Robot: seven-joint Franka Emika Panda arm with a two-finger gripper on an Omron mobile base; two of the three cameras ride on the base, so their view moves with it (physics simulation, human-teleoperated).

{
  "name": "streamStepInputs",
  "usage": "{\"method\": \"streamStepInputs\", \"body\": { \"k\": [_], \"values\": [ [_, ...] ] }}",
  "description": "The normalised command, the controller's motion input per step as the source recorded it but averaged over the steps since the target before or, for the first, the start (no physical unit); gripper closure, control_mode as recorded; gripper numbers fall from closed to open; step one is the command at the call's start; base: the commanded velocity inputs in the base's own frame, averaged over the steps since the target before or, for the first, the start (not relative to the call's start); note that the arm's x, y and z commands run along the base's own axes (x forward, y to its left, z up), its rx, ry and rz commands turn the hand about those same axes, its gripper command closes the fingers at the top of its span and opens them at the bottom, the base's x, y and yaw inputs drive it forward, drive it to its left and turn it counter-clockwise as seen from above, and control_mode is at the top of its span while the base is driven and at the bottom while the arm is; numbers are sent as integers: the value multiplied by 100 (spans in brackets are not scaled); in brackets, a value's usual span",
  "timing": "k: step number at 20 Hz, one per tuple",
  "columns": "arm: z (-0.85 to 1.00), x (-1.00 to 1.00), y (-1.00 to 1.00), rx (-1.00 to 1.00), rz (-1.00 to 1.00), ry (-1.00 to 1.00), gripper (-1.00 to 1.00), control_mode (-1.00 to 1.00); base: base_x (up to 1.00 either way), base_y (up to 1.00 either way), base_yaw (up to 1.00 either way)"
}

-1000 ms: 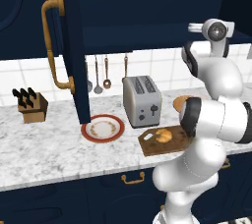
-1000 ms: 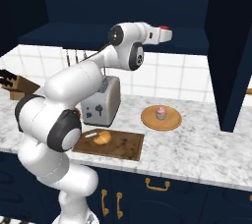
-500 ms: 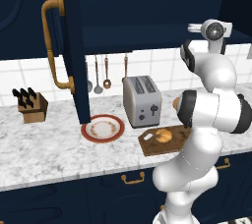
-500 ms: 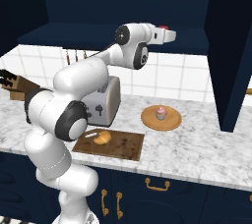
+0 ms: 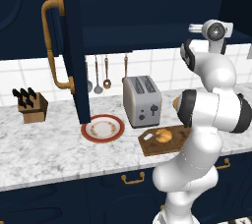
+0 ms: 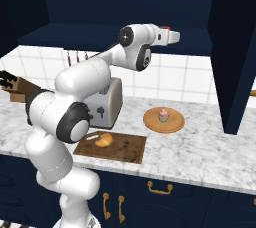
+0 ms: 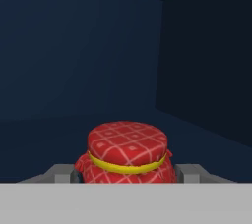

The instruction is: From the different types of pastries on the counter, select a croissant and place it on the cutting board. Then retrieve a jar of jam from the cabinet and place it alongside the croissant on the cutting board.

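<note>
The jar of jam (image 7: 127,155), with a red checked cloth top and a yellow band, stands inside the dark cabinet (image 7: 98,61). My gripper (image 7: 127,171) is open, one grey finger (image 7: 63,173) on each side of the jar. From the right base view the hand (image 6: 169,36) reaches into the cabinet at shelf height, with a bit of the red jar (image 6: 165,27) just above it. The croissant (image 5: 164,135) (image 6: 104,140) lies on the cutting board (image 5: 150,145) (image 6: 127,147) on the counter (image 5: 49,149).
The open cabinet door (image 5: 74,46) (image 6: 235,47) with its brass handle (image 5: 51,46) hangs over the counter. A toaster (image 5: 141,101) stands behind the board. A pink cupcake (image 6: 163,115) sits on a round wooden plate (image 6: 150,122). A red-rimmed plate (image 5: 102,128) and a knife block (image 5: 30,106) are further left.
The hand has pushed a little deeper into the cabinet towards the jar. The croissant, board and other things have not moved.
</note>
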Motion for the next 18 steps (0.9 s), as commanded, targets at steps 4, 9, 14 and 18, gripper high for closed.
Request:
{"method": "streamStepInputs", "body": {
  "k": [4,9,14,18],
  "values": [
    [0,0,0,0,0,0,100,-100,0,0,0],
    [0,0,0,0,0,0,100,-100,0,0,0],
    [0,-5,-1,0,0,-2,100,-100,0,0,0],
    [-7,-83,11,0,15,-4,100,-100,0,0,0]
  ]
}}
